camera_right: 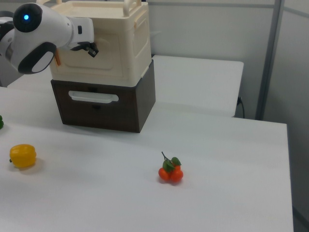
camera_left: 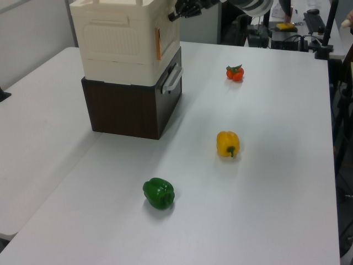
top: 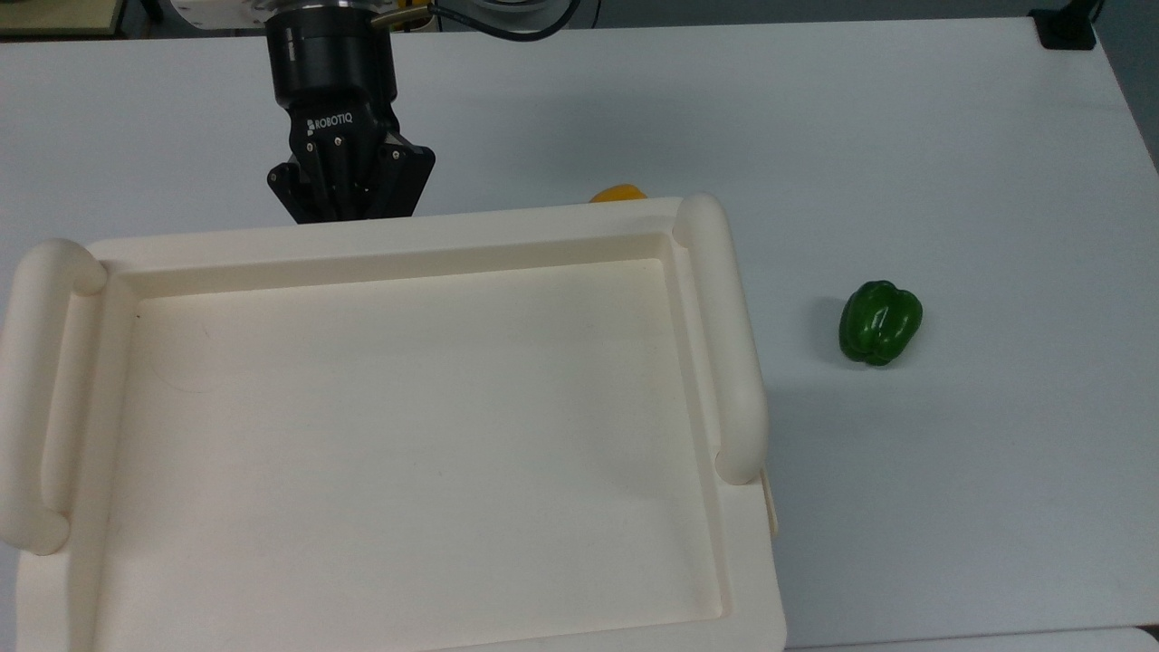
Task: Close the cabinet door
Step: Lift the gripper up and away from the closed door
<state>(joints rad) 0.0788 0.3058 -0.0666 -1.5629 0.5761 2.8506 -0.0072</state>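
The cabinet [top: 407,240] is a large cream-white box with a recessed tray top and a thick rounded bar on each short side. In the left view the cabinet [camera_left: 116,38] stands on a dark brown drawer unit, and the cabinet door [camera_left: 169,27] lies flush against its front, with copper fittings at its edge. The right view shows the door [camera_right: 104,60] as a flat closed panel. My gripper [top: 349,210] is at the cabinet's far edge in the top view, its tip hidden behind the rim. It is up against the door's upper part [camera_left: 177,12] [camera_right: 91,50].
A green pepper [top: 879,321] [camera_left: 159,193], a yellow pepper [camera_left: 228,143] [camera_right: 22,155] and a bunch of tomatoes [camera_left: 235,72] [camera_right: 170,172] lie on the white table in front of the cabinet. The drawer unit [camera_right: 104,104] has a pale handle.
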